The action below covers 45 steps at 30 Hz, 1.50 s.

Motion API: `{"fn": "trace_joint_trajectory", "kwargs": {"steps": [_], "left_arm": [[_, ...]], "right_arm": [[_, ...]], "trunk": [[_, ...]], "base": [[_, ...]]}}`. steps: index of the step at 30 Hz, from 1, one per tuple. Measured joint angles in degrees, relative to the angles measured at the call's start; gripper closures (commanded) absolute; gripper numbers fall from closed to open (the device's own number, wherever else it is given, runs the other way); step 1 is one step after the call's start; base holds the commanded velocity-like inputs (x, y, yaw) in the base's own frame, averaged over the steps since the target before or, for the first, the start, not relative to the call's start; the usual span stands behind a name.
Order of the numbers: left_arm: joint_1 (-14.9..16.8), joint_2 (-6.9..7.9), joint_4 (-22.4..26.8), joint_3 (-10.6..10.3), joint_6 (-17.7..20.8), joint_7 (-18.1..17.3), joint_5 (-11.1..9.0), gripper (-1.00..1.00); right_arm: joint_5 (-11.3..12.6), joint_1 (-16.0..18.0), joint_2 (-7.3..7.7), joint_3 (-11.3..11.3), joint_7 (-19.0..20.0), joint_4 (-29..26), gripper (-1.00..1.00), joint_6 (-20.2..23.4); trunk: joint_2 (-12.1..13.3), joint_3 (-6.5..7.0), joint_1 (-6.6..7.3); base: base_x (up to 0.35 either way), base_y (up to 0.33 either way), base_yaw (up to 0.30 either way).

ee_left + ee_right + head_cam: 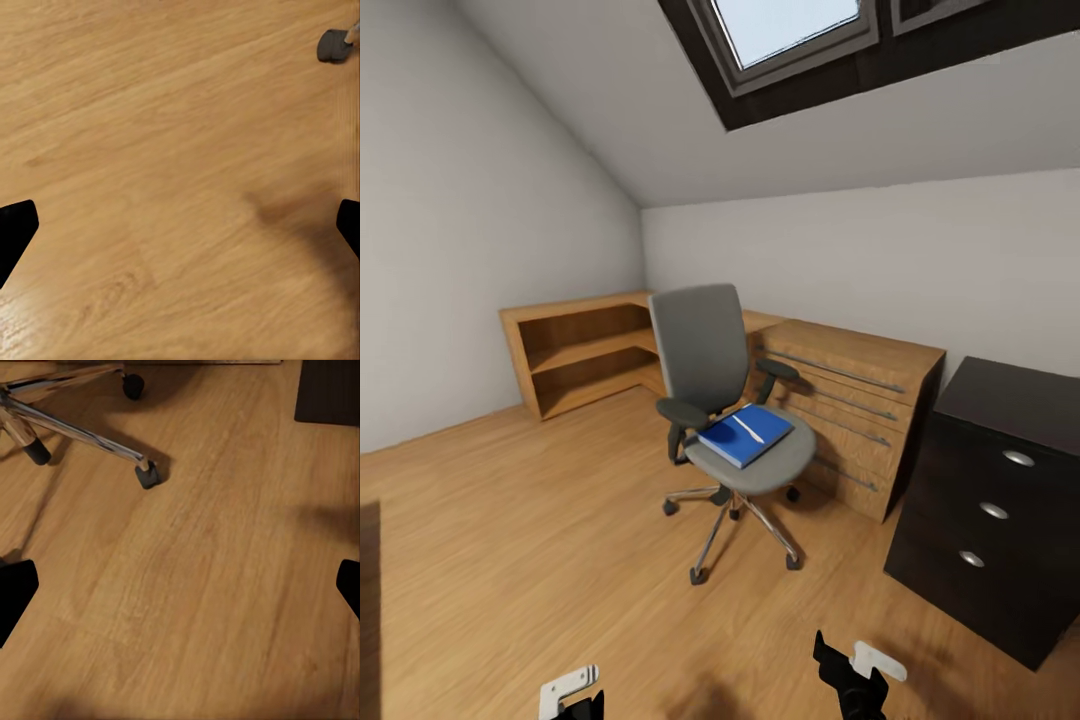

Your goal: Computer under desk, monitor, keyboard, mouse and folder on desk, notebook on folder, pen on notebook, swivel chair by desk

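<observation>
Folder-bound grippers hang low over the wooden floor [510, 560]: left gripper [180, 225] and right gripper [180, 585] both point down, fingers spread wide, holding nothing. Ahead stands the swivel chair [705, 360], its seat carrying the blue folder [735, 440] with the pen [748, 429] on top, beside a wooden dresser [860, 400].

A light wooden plank floor [510, 520] is spreading across the room. A low open wooden shelf unit [580, 355] is standing in the corner against the pale grey wall [450, 220], and a light wooden dresser with long silver handles [855, 405] is sitting beside it. Overhead, a dark-framed skylight [790, 35] is showing pale sky in the sloping white ceiling [610, 100]
</observation>
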<state>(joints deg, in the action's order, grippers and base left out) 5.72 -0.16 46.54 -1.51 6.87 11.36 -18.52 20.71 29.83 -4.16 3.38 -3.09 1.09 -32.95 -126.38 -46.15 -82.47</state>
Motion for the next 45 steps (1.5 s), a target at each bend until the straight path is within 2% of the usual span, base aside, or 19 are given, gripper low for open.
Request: {"fn": "trace_joint_trajectory", "kwargs": {"steps": [6, 21, 45], "left_arm": [[0.0, -0.09, 0.0, 0.0, 0.0, 0.0, 0.0, -1.0], [0.0, -0.19, -0.7, 0.0, 0.2, 0.1, 0.0, -1.0], [0.0, -0.13, -0.8, 0.0, -0.1, 0.1, 0.0, -1.0]], "right_arm": [[0.0, 0.0, -0.03, 0.0, 0.0, 0.0, -1.0, 0.0], [0.0, 0.0, 0.13, 0.0, 0.0, 0.0, -1.0, 0.0], [0.0, 0.0, -0.02, 0.0, 0.0, 0.0, -1.0, 0.1]], "trunk": [[2.4, 0.77, 1.31], [8.4, 2.69, 4.6], [18.0, 5.77, 9.88]], "base": [[-0.054, 0.0, -0.219], [-0.267, 0.0, -0.22], [-0.014, 0.0, -0.221]]}}
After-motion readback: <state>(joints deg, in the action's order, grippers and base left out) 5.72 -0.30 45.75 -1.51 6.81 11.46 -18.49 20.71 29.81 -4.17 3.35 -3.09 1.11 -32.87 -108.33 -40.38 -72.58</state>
